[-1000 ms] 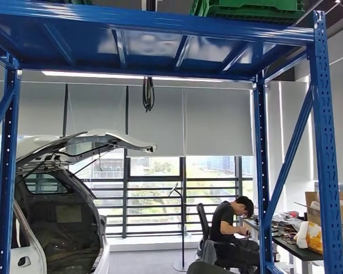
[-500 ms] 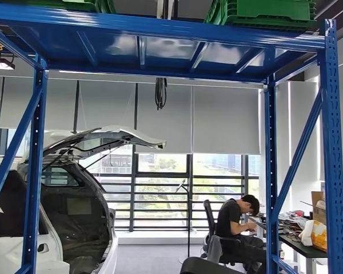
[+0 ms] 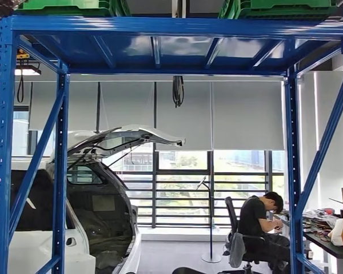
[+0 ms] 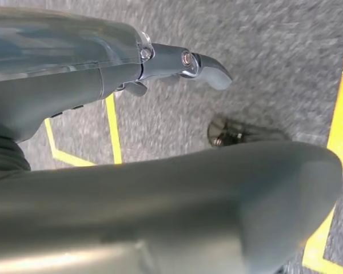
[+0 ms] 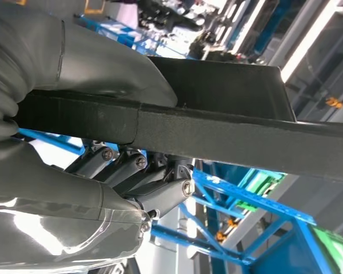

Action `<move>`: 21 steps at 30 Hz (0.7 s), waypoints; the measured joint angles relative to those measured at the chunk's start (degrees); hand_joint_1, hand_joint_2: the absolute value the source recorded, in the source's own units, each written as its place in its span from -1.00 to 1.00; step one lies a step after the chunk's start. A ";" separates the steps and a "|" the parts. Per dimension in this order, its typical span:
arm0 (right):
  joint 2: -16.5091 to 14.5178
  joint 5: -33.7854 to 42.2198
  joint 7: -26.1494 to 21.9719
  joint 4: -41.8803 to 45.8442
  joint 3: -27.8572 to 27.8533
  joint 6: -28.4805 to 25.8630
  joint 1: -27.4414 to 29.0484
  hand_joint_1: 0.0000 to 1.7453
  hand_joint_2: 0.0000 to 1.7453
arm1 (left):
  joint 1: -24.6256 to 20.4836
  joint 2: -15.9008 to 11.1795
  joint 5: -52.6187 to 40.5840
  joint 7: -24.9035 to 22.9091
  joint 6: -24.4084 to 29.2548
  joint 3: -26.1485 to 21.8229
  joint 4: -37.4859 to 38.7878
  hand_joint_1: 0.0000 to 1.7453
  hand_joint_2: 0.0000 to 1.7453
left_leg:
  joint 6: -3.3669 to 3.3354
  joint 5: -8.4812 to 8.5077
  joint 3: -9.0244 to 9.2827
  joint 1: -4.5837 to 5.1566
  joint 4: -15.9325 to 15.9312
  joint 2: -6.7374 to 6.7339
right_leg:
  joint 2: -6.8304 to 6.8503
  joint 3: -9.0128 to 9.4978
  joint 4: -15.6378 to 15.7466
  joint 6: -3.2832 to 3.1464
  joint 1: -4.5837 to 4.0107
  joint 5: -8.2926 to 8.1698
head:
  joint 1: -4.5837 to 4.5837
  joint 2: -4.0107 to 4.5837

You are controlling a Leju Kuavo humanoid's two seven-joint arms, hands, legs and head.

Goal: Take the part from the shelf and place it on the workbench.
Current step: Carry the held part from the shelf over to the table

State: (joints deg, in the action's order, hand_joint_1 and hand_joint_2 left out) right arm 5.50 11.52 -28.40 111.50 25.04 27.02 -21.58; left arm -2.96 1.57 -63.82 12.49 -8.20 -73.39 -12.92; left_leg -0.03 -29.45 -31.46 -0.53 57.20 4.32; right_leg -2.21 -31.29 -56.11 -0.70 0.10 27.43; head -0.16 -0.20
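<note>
The left hand (image 4: 118,142) had a smooth, matte grey thumb, thick and rounded at the tip. Its darker fingers (image 4: 204,68) were slim metal links joined by bright pivot screws. The right hand (image 5: 96,148) carried a grey ribbed cover at the wrist, a glossy silver-grey casing, and dark linked fingers (image 5: 161,194) with exposed screw heads.

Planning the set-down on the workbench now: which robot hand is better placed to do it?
The right. The right robot hand already grips the black part; the left robot hand hangs over the grey floor holding nothing.
</note>
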 joint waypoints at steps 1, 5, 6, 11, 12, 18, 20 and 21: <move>0.02 -0.11 0.00 0.08 0.09 0.01 -0.04 1.00 1.00 | -0.04 0.03 0.11 -0.02 0.02 -0.11 0.00 -1.00 1.00 | 0.23 -1.30 -1.06 0.06 1.98 -1.09 | 0.72 0.10 0.53 -0.21 0.15 -0.02 | -0.01 0.00; 0.22 -0.84 0.16 0.12 0.65 -0.05 0.01 1.00 1.00 | -0.23 0.09 0.73 -0.24 0.05 -0.53 0.01 -1.00 1.00 | 1.16 -6.36 -7.20 -0.30 14.73 -3.54 | 3.73 -0.13 0.63 -0.42 0.08 0.01 | -0.01 0.00; 0.28 -1.05 0.24 0.09 0.86 -0.08 -0.04 1.00 1.00 | -0.16 0.10 0.98 -0.45 0.09 -0.62 0.02 -1.00 1.00 | 1.29 -5.59 -7.22 -0.37 14.73 -3.71 | 4.42 -0.17 0.50 -0.39 0.08 0.08 | -0.01 0.00; 0.58 -2.14 0.67 0.01 2.04 -0.51 -0.58 1.00 1.00 | -0.35 0.17 2.40 -1.56 0.39 -1.63 0.01 -1.00 1.00 | 0.67 1.51 -0.37 0.12 0.00 -8.08 | 7.25 -0.26 -0.41 0.48 -0.38 0.72 | 0.00 0.00; 0.72 -2.35 0.75 -0.01 2.26 -0.59 -0.67 1.00 1.00 | -0.38 0.21 2.61 -1.75 0.49 -1.86 0.02 -1.00 1.00 | 0.35 1.40 -0.46 0.36 -0.29 -8.21 | 7.80 -0.30 -0.49 0.70 -0.53 0.73 | 0.01 0.00; 2.48 -2.99 1.55 -0.49 3.55 -0.92 -1.21 1.00 1.00 | -0.09 0.44 3.13 -2.54 0.73 -3.02 0.01 -1.00 1.00 | -1.61 2.50 -1.21 -0.06 -0.41 -4.76 | 3.33 -3.92 -10.01 2.15 0.04 7.00 | 0.01 0.00; 3.05 -3.20 1.61 -0.95 3.89 -1.05 -1.18 1.00 1.00 | -0.08 0.48 3.03 -2.72 0.81 -3.15 0.01 -1.00 1.00 | -1.81 2.70 -1.43 0.04 -0.36 -3.31 | 2.64 -6.89 -16.84 2.15 0.05 9.36 | 0.01 0.00; 3.20 -3.39 1.63 -1.17 4.10 -1.21 -1.19 1.00 1.00 | 0.01 0.49 2.93 -2.86 0.90 -3.20 0.01 -1.00 1.00 | -1.83 2.77 -1.47 0.10 -0.33 -2.59 | 2.52 -7.18 -17.61 2.07 0.04 9.00 | 0.01 0.00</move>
State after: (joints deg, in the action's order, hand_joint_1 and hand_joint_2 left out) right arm 8.70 8.12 -26.77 110.33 29.14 25.81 -22.77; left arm -2.95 2.06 -60.89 9.63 -7.29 -76.59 -12.91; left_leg -1.86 -26.68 -32.93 -0.44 56.87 1.74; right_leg 0.31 -38.48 -73.72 1.36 0.14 36.43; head -0.15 -0.20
